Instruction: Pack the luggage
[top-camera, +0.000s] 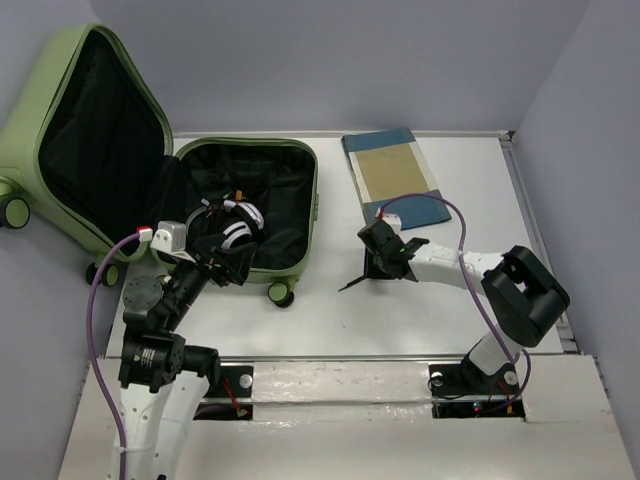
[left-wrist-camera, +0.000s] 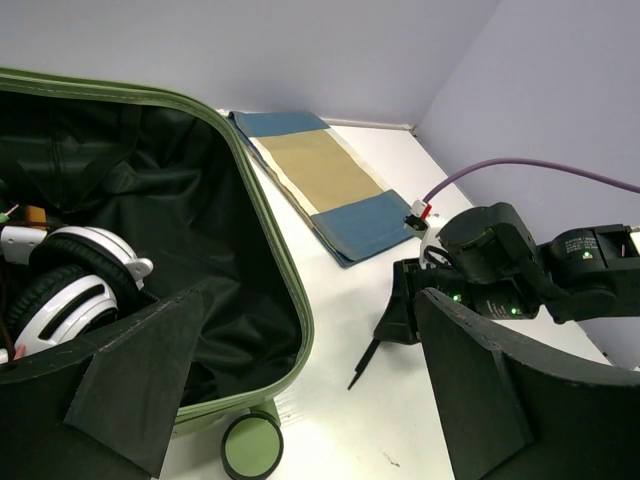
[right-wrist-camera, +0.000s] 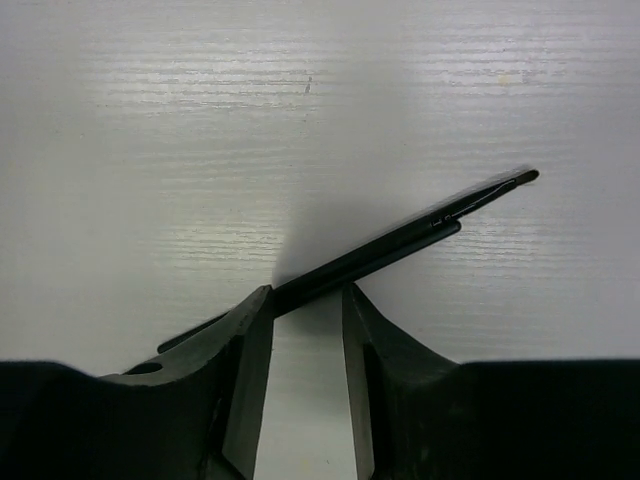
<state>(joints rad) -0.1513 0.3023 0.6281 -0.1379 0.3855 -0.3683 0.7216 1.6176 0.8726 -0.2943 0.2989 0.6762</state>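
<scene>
The luggage (top-camera: 312, 200) lies open at the left, its lid propped up; its green rim (left-wrist-camera: 285, 270) and black lining fill the left part of the left wrist view. White-and-black headphones (top-camera: 238, 222) (left-wrist-camera: 75, 275) rest inside. My left gripper (top-camera: 225, 262) (left-wrist-camera: 310, 300) hangs wide open over the suitcase's near edge, holding nothing. Two thin black pen-like sticks lie on the white table. My right gripper (top-camera: 378, 262) (right-wrist-camera: 308, 295) is down on them, the sticks crossing slantwise at both fingertips, jaws narrowed with bare table still showing between them.
A folded blue-and-tan cloth (top-camera: 395, 178) (left-wrist-camera: 325, 180) lies at the back of the table, beyond the right gripper. A green caster wheel (top-camera: 281, 293) (left-wrist-camera: 250, 448) sticks out at the suitcase's near corner. Grey walls close in the table on three sides.
</scene>
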